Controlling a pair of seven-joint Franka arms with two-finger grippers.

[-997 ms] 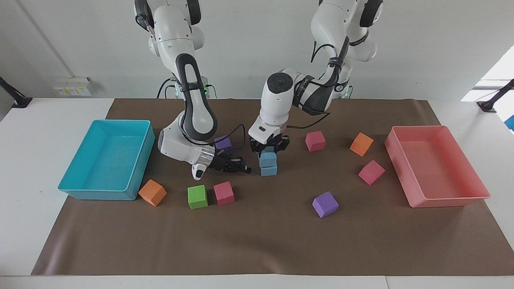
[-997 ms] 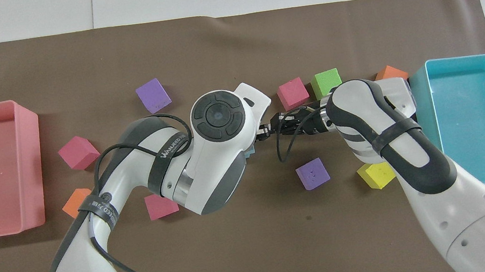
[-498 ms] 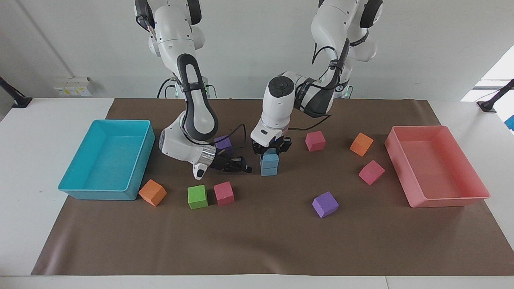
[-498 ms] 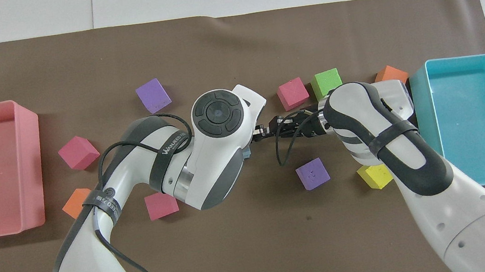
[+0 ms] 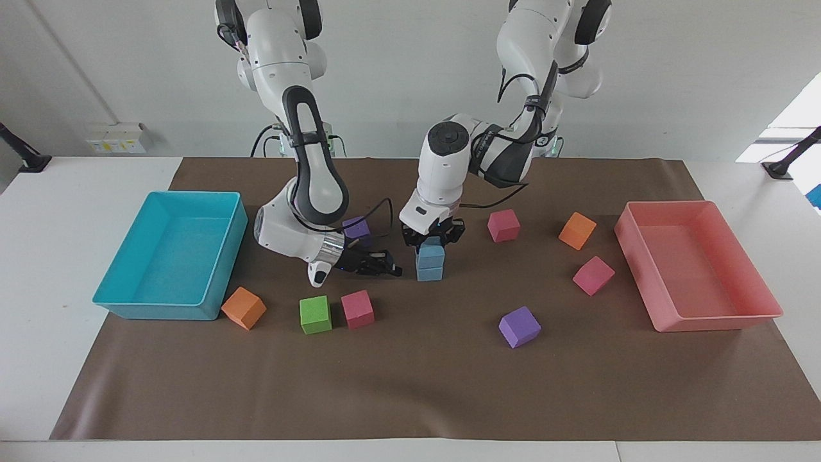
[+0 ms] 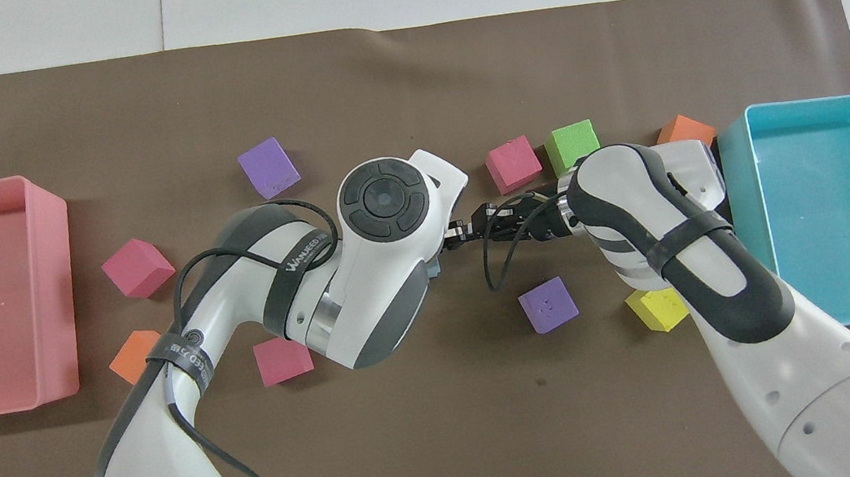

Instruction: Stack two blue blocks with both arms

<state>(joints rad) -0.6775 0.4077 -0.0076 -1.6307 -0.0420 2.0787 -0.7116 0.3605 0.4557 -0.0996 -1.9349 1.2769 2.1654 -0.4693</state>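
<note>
Blue blocks: two sky-blue cubes stand one on the other near the middle of the brown mat; the upper block (image 5: pixel 431 251) sits squarely on the lower block (image 5: pixel 429 271), which rests on the mat.
Left gripper (image 5: pixel 432 235): I come down from above over the stack, and my jaws are closed on the upper block, gripping it by its sides.
Right gripper (image 5: pixel 392 269): I lie low and level over the mat just beside the stack, toward the right arm's end of the desk, jaws closed together with nothing between them, tips close to the lower block but apart from it.
Overhead: my left arm's wrist covers the stack, so only a sliver of blue shows at its edge.
Purple cube (image 5: pixel 356 229): on the mat by my right wrist, nearer to the robots than the stack.
Green cube (image 5: pixel 315 314) and pink cube (image 5: pixel 357 308): side by side, farther from the robots than my right gripper.
Turquoise tray (image 5: pixel 226 247): at the right arm's end of the desk.
Pink tray (image 5: pixel 648 256): at the left arm's end.
</note>
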